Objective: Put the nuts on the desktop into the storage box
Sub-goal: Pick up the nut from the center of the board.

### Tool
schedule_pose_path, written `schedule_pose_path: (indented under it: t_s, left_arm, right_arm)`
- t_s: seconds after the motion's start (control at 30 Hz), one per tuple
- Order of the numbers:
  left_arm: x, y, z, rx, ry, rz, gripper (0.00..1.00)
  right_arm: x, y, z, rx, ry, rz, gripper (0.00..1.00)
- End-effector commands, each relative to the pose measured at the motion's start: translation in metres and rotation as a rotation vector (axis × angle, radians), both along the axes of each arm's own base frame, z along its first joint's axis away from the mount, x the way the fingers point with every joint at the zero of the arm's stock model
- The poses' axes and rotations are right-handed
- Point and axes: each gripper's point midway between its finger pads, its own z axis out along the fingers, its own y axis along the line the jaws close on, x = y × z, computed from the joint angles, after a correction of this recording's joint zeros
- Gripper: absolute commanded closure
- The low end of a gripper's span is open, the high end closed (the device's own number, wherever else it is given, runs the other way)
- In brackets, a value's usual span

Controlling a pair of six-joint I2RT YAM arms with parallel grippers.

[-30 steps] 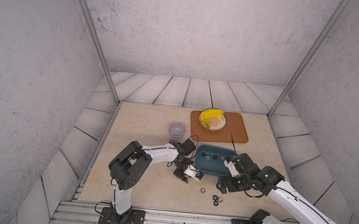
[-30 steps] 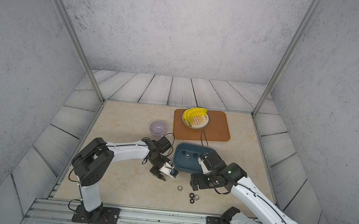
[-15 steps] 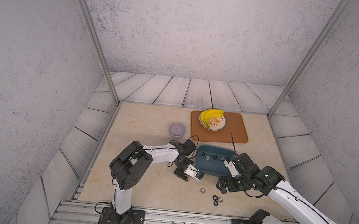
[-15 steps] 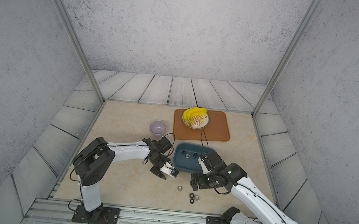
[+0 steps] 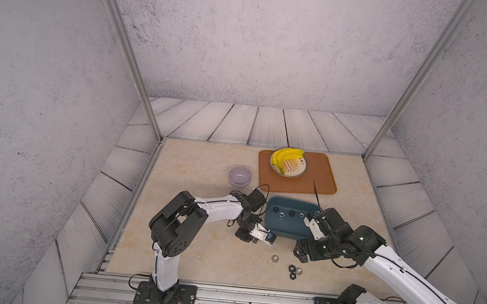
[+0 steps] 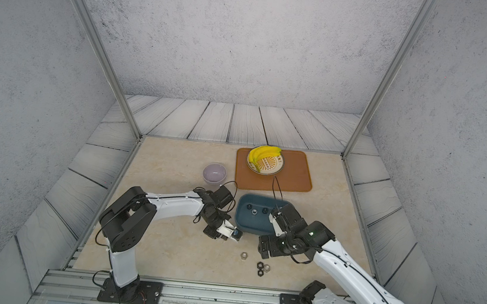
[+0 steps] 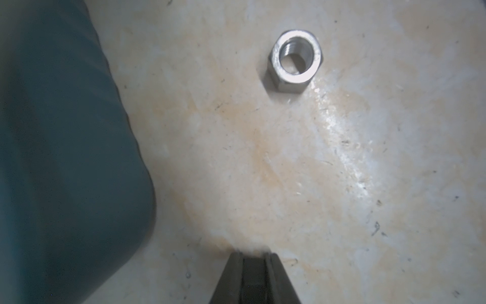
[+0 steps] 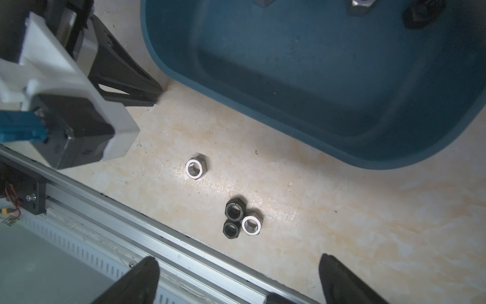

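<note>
Nuts in two groups. Four already inside the storage box, ranged along its far wall. Four loose on the desktop, on the near side of the box: a lone silver nut and, to its right and slightly nearer, a touching cluster of two black and one silver. Left gripper down at the near-left corner of the box, tips on the desktop, jaws drawn almost together around a dark sliver; impossible to tell whether that is a black nut. Right gripper by the near-right corner of the box, jaws spread wide and empty. Probable handling: small, rigid, dense metal, not fragile, smooth enough to skid on the glossy top. Grip across two opposite flats with the fingertips at desktop level. Expect the cluster to need nudging apart.
</note>
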Motion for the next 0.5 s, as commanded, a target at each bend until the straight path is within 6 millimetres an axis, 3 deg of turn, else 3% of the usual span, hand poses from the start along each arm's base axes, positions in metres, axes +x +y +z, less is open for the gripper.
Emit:
schedule_pose_path:
  t_s: [0.0,0.1,0.23,0.47]
  left_arm:
    - [-0.009,0.005,0.02,0.01,0.032,0.009,0.85]
    - [-0.015,0.006,0.035,0.015,0.071,0.028,0.88]
    - [-0.024,0.003,0.066,-0.018,0.14,0.083,0.87]
    - [-0.048,-0.006,0.138,-0.111,0.335,0.19,0.87]
  right_arm:
    - [0.002,-0.004,0.007,-0.008,-0.031,-0.016,0.01]
    - [0.008,-0.009,0.016,-0.012,-0.082,-0.04,0.01]
    - [0.014,0.0,0.037,0.096,-0.18,-0.041,0.01]
    - [0.017,0.019,0.096,0.391,-0.477,0.033,0.01]
